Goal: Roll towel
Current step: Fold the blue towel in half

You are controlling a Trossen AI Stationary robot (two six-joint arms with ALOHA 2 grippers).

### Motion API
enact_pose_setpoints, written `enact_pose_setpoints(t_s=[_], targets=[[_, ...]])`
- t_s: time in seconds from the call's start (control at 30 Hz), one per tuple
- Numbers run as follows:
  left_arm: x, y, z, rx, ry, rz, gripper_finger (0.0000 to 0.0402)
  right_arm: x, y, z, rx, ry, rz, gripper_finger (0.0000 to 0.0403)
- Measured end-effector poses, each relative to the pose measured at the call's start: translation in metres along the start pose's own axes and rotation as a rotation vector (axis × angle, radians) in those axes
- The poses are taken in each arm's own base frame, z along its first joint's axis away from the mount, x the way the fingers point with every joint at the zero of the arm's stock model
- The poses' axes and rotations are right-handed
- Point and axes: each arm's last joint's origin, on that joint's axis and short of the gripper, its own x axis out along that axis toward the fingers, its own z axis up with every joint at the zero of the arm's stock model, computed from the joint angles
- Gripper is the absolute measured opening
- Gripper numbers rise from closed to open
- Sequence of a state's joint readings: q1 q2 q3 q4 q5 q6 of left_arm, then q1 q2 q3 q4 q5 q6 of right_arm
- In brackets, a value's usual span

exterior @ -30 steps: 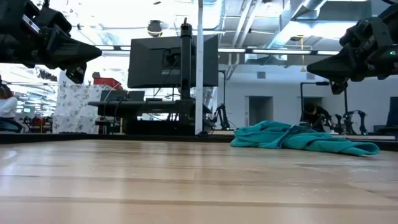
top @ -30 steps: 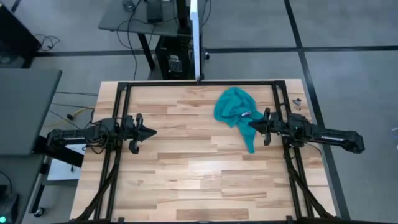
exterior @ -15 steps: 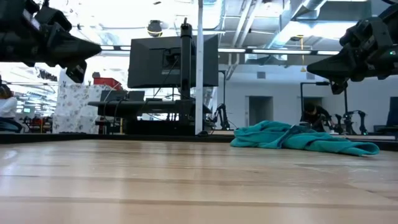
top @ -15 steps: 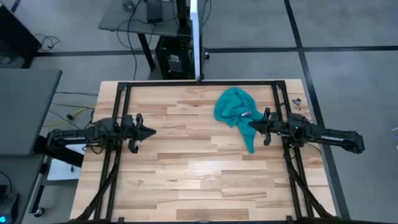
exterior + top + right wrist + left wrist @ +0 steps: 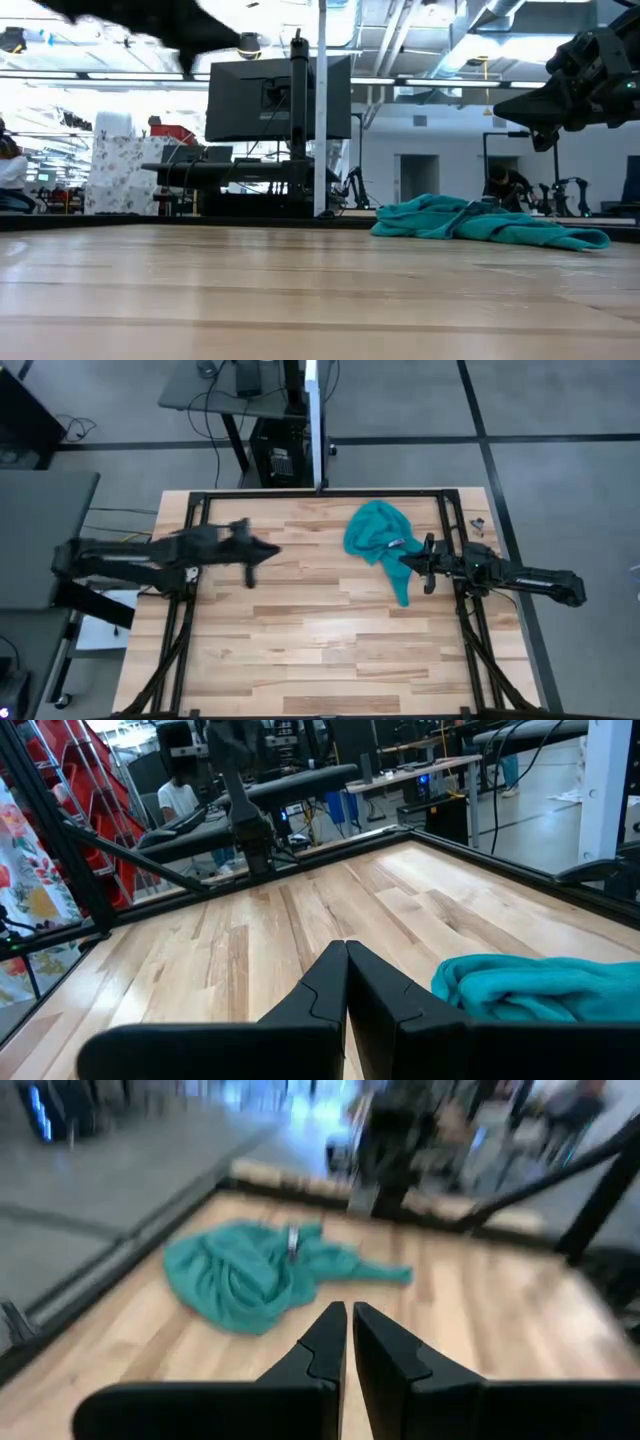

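Note:
The teal towel lies crumpled in a heap on the table's far right part, a narrow tail reaching toward the near edge; a small pale tag shows on top. It also shows in the low view, the left wrist view and the right wrist view. My left gripper is shut and empty, high above the table left of the towel. My right gripper is shut and empty, above the towel's right edge.
A black frame runs along the table's far edge and down both sides. A monitor on a post stands behind the far edge. Bare wood fills the middle and near part of the table.
My left gripper has moved fast toward the table's right and a little toward the far edge, toward the towel, rising as it goes. My right gripper and the towel have kept still.

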State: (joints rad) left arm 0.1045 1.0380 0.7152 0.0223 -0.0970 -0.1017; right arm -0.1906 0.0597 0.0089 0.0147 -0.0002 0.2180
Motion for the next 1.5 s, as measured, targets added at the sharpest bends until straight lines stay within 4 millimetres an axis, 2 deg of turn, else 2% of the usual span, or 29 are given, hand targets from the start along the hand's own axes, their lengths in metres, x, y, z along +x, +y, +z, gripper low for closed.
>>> enact_pose_setpoints(t_s=[0.17, 0.37, 0.5, 0.67, 0.77, 0.9, 1.03, 1.17, 1.3, 1.4, 1.5], targets=[[0.082, -0.002, 0.019, 0.105, 0.159, 0.018, 0.0006, 0.0, 0.0, 0.0, 0.0, 0.0, 0.0, 0.0], [0.171, -0.008, 0.032, 0.145, 0.198, 0.019, 0.0013, 0.0, 0.0, 0.0, 0.0, 0.0, 0.0, 0.0], [0.216, -0.013, 0.035, 0.154, 0.305, 0.021, 0.0048, 0.0, 0.0, 0.0, 0.0, 0.0, 0.0, 0.0], [0.26, -0.014, 0.015, 0.223, 0.529, 0.049, 0.0105, 0.0, 0.0, 0.0, 0.0, -0.001, 0.0, 0.0], [0.275, -0.012, 0.004, 0.301, 0.627, 0.077, 0.0124, 0.0, 0.0, 0.0, 0.0, -0.001, 0.0, 0.0], [0.293, -0.012, -0.011, 0.351, 0.672, 0.095, 0.0126, 0.0, 0.0, 0.0, 0.0, -0.001, 0.0, 0.0], [0.304, -0.015, -0.009, 0.387, 0.62, 0.14, 0.0126, 0.0, 0.0, 0.0, 0.0, 0.0, 0.0, 0.0], [0.306, -0.013, -0.013, 0.422, 0.631, 0.176, 0.0125, 0.0, 0.0, 0.0, 0.0, 0.0, 0.0, 0.0], [0.306, -0.001, -0.01, 0.415, 0.625, 0.214, 0.0125, 0.0, 0.0, 0.0, 0.0, 0.0, 0.0, 0.0], [0.306, 0.006, -0.011, 0.393, 0.645, 0.166, 0.0125, 0.0, 0.0, 0.0, 0.0, 0.0, 0.0, 0.0], [0.306, 0.003, -0.013, 0.386, 0.644, 0.135, 0.0125, 0.0, 0.0, 0.0, 0.0, 0.0, -0.001, 0.0]])
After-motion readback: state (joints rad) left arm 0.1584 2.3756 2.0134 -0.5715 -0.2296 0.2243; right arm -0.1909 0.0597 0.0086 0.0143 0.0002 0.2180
